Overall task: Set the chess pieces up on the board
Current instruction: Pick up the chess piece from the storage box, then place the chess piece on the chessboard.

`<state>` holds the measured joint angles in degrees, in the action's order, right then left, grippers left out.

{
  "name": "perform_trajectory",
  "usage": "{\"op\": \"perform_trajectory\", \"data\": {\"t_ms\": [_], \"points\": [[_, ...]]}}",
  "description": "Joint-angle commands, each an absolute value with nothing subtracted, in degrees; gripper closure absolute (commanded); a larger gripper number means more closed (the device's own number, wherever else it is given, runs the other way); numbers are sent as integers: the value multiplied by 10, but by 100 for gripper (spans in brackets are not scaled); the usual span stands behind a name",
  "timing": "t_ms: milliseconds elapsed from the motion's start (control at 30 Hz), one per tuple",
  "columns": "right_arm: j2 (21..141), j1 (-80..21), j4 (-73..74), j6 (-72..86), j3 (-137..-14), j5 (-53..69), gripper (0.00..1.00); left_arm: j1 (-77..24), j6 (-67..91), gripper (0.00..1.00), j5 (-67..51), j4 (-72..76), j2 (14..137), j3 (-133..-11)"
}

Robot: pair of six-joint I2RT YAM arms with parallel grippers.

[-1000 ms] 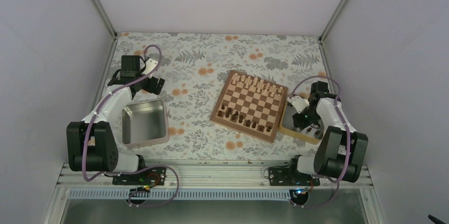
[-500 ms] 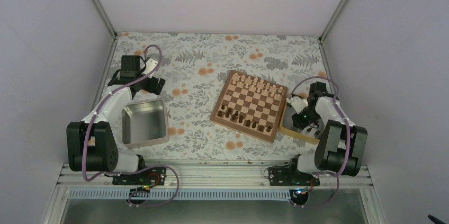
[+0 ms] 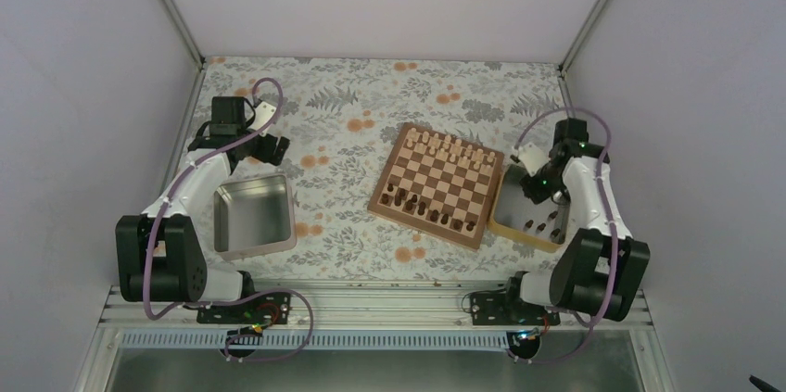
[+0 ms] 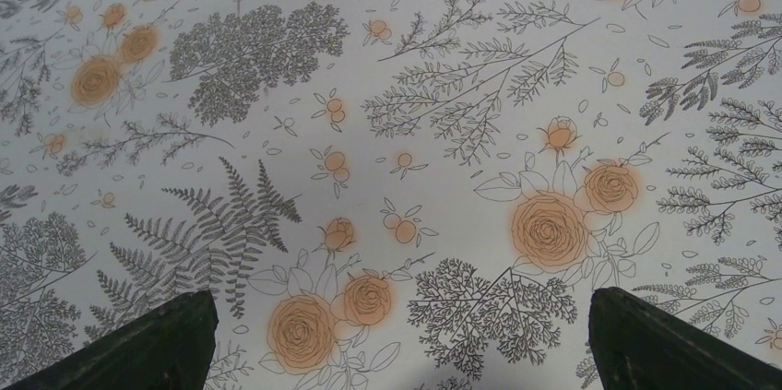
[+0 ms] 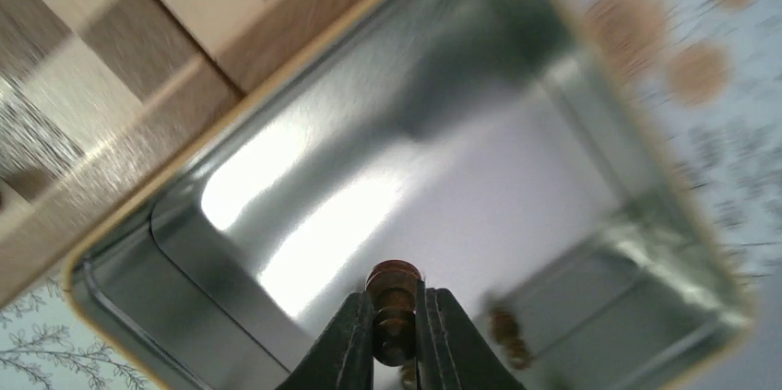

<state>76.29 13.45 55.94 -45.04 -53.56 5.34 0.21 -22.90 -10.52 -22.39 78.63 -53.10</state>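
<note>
The board (image 3: 440, 184) lies at the middle right of the table, and a corner of the board (image 5: 111, 67) shows in the right wrist view. Dark chess pieces (image 3: 434, 215) stand along its near edge and pale ones (image 3: 450, 145) along the far edge. My right gripper (image 5: 395, 314) is shut on a dark brown chess piece (image 5: 394, 281), held above the shiny tray (image 5: 369, 178). In the top view the right gripper (image 3: 545, 193) hangs over the tray's far part. My left gripper (image 4: 401, 335) is open over bare tablecloth, and in the top view the left gripper (image 3: 269, 146) is at the far left.
The pale-rimmed tray (image 3: 505, 222) sits right of the board with a few dark pieces (image 3: 554, 217) in it; one blurred piece (image 5: 508, 335) shows beside my right fingers. A grey metal tin (image 3: 252, 216) stands at the near left. Grey walls enclose the table.
My right gripper has shut on a dark piece in the tray and lifted it, moving toward the tray's far end. The left arm has not moved.
</note>
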Motion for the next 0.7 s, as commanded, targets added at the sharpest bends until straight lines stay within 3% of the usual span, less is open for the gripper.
{"op": "perform_trajectory", "data": {"t_ms": [0,333,667], "points": [[745,103,630,-445,-617,66,89,3,-224,0,-115,-221,776,-536],[842,-120,645,-367,-735,77,88,3,-225,0,-112,-216,776,-535],[922,-234,579,-351,-725,128,88,3,-225,0,-106,-215,779,-534]]}}
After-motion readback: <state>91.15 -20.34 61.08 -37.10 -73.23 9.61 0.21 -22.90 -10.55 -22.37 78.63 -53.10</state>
